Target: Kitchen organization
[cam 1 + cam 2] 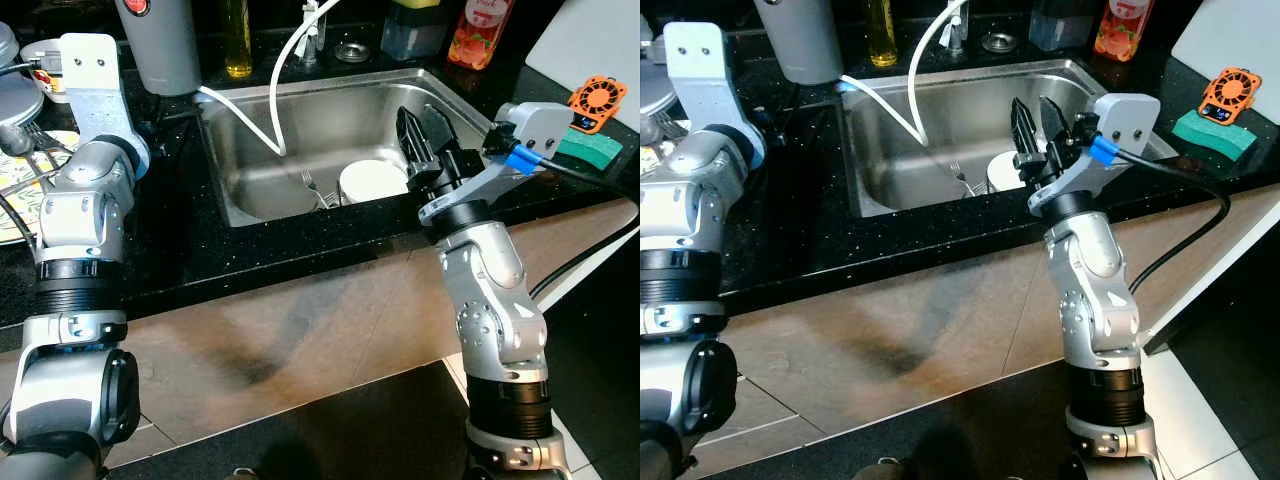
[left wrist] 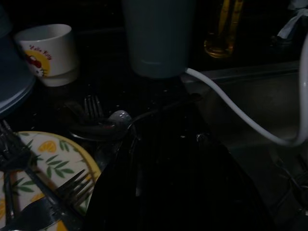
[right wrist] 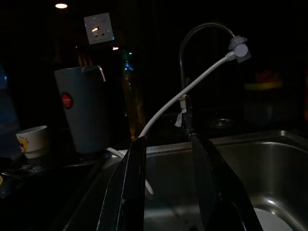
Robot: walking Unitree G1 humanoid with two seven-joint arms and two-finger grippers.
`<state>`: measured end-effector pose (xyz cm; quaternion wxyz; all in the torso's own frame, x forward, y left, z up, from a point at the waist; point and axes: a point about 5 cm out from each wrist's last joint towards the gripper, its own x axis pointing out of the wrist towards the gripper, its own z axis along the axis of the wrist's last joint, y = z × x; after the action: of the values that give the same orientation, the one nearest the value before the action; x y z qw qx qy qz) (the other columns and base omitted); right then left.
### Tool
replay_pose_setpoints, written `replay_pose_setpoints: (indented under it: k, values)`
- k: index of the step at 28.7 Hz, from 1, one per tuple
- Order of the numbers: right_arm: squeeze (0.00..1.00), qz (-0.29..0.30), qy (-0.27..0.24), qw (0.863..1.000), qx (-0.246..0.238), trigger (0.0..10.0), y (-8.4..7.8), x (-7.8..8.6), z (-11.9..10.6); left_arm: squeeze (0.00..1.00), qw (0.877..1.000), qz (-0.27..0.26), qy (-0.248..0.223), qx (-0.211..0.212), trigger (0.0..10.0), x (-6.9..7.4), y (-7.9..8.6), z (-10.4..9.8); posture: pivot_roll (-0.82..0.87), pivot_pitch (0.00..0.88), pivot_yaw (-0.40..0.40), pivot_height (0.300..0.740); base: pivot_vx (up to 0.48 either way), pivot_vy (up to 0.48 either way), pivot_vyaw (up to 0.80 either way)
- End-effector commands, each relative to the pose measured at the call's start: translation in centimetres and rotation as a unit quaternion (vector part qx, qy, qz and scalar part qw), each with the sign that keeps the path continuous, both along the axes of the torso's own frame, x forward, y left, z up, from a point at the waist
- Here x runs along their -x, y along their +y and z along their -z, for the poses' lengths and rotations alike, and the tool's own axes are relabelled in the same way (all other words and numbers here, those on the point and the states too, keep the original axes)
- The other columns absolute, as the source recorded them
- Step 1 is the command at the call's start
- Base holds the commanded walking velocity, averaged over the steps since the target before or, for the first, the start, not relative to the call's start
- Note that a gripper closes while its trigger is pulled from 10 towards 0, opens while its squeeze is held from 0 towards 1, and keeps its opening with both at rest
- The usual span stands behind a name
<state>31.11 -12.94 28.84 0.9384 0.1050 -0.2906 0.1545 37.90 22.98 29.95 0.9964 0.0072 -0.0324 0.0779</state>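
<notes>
While the right gripper (image 1: pixel 422 135) hangs over the sink's (image 1: pixel 300 120) front rim, fingers parted and empty, a white plate (image 1: pixel 372 180) and a fork (image 1: pixel 313 187) lie in the basin just below. Step looks like the approach to clearing the sink. Next move likely calls for the right gripper to stay where it is. Left gripper (image 2: pixel 159 192) sits over the table's left edge by a patterned plate (image 2: pixel 43 163); its spread, cannot tell.

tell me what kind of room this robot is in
Most likely a home kitchen: a stainless steel sink set into a black speckled countertop, a round white plate and a metal fork lying in the sink, and a green sponge beside it.
</notes>
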Motion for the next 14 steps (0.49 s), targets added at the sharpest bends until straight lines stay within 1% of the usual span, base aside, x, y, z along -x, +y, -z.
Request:
replay_pose_setpoints:
  k: [1,3,4,5,6,8,9,10,12,13,14]
  values:
    - [0.0,-0.001,0.007,1.0,-0.005,10.0,0.0,0.0,0.4,0.0,1.0,0.003,-0.005,-0.015,10.0,0.1,0.5,-0.2,0.16,0.106,-0.007,0.74,0.0,0.0,0.0]
    - [0.0,-0.001,0.008,1.0,-0.006,10.0,0.1,0.0,0.4,0.0,1.0,0.006,-0.007,-0.022,10.0,0.2,0.7,-0.2,0.16,0.106,-0.007,0.74,0.0,0.0,0.0]
    - [0.0,-0.001,0.009,1.0,-0.007,10.0,0.0,0.1,0.5,0.0,0.999,0.013,-0.016,-0.033,10.0,0.3,0.8,-0.4,0.16,0.105,-0.005,0.74,0.0,0.0,0.0]
    - [0.0,0.001,0.013,1.0,-0.013,10.0,-0.1,0.0,0.6,0.0,0.999,0.027,-0.033,-0.018,10.0,0.6,0.7,-0.6,0.16,0.105,-0.007,0.74,0.0,0.0,0.0]
    - [0.0,0.003,0.021,0.999,-0.027,10.0,-0.3,-0.1,0.8,0.0,0.997,0.05,-0.058,0.026,10.0,0.9,0.4,-0.8,0.16,0.104,-0.009,0.74,0.0,0.0,0.0]
    - [0.0,0.002,0.028,0.999,-0.042,10.0,-0.5,-0.3,0.9,0.0,0.992,0.062,-0.08,0.079,10.0,1.2,-0.1,-0.9,0.17,0.102,-0.011,0.74,0.0,0.0,0.0]
    - [0.0,0.001,0.033,0.998,-0.051,10.0,-0.6,-0.4,1.0,0.0,0.989,0.067,-0.081,0.102,10.0,1.3,-0.5,-0.6,0.17,0.102,-0.014,0.74,0.0,0.0,0.0]
    - [0.0,0.001,0.033,0.998,-0.051,10.0,-0.6,-0.4,1.0,0.0,0.989,0.067,-0.081,0.102,10.0,1.3,-0.5,-0.6,0.17,0.102,-0.014,0.74,0.0,0.0,0.0]
    - [0.0,0.0,0.043,0.997,-0.064,10.0,-0.6,-0.6,1.2,0.0,0.988,0.069,-0.089,0.106,10.0,1.4,-1.0,-0.1,0.17,0.101,-0.018,0.74,0.0,0.0,0.0]
    - [0.0,-0.001,0.049,0.996,-0.075,10.0,-0.7,-0.7,1.3,0.0,0.987,0.07,-0.087,0.115,10.0,1.4,-1.2,0.1,0.16,0.1,-0.02,0.74,0.0,0.0,0.0]
    - [0.0,0.001,0.055,0.995,-0.081,10.0,-0.8,-0.9,1.4,0.0,0.989,0.066,-0.084,0.104,10.0,1.4,-1.3,0.4,0.16,0.098,-0.021,0.74,0.0,0.0,0.0]
